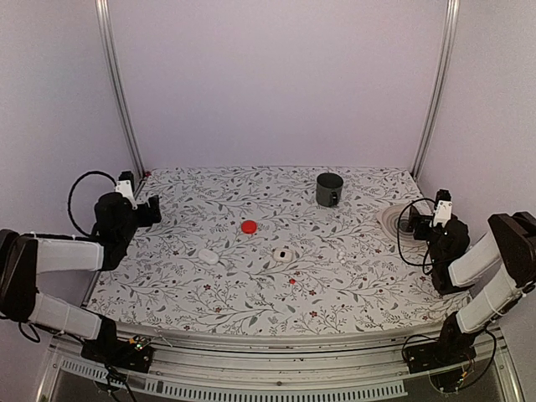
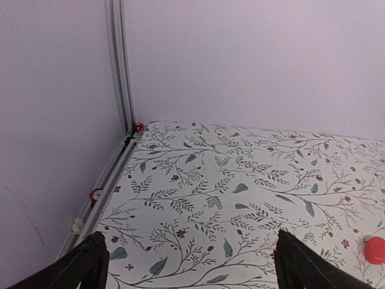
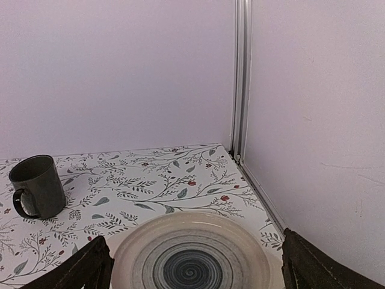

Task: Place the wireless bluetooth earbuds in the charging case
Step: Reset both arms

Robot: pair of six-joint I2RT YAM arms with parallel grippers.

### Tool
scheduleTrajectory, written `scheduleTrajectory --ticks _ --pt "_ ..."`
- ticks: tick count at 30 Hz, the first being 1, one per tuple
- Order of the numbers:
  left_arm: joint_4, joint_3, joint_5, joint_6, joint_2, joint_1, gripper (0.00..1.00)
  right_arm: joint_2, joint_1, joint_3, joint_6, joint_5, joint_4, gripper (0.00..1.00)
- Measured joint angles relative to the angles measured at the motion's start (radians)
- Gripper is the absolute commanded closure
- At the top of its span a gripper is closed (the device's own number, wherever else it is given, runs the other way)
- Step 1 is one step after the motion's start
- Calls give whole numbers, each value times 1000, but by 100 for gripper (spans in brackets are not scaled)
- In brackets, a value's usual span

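The charging case (image 1: 283,253), small and cream-white with dark hollows facing up, lies near the middle of the table in the top view. A white oval piece (image 1: 208,256) rests to its left. To its right is a tiny white piece (image 1: 342,251), too small to tell whether it is an earbud. My left gripper (image 1: 153,209) (image 2: 192,274) hovers open at the far left, well away from the case. Over the plate at the right edge, my right gripper (image 1: 413,224) (image 3: 195,271) is open too. Neither holds anything.
A flat red disc (image 1: 249,226) (image 2: 376,250) lies behind the case. A small red dot (image 1: 291,280) sits in front of it. A grey mug (image 1: 328,189) (image 3: 36,186) stands at the back right. A swirl-patterned plate (image 1: 392,216) (image 3: 180,224) is under the right gripper. Walls and metal posts enclose the table.
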Motion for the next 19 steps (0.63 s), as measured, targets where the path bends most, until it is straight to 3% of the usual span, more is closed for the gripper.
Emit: scheduleTrajectory --ticks 4,10,19 --pt "298 -154 -137 87 52 10 4 0 -3 2 0 -15 1 1" --pt "672 -297 -128 155 264 46 4 0 -3 2 0 -23 1 1" --pt "747 -238 -39 183 282 62 4 0 -4 4 0 -30 0 1"
